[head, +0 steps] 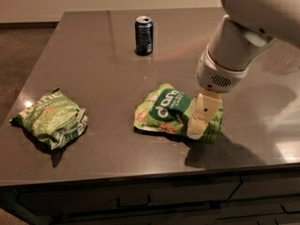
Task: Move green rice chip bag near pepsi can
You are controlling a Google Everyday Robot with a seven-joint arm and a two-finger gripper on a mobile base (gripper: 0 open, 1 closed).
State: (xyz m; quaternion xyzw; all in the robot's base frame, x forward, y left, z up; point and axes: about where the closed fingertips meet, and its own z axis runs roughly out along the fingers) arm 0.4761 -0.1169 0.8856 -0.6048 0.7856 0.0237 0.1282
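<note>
Gripper [197, 129] down on the right end of the green rice chip bag [161, 110], its grip state cannot be told, bag lying near the counter [93, 69] front edge, pepsi can [144, 35] upright well behind, open surface between, olive bag [51, 118] far left.

The green rice chip bag [165, 112] is light green, dark-banded, white-lettered. Cream gripper [197, 129] on its right end.

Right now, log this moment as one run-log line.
gripper: down on end of green rice chip bag | bag: lying on table, apart from pepsi can | can: upright, far side | olive bag: front left
</note>
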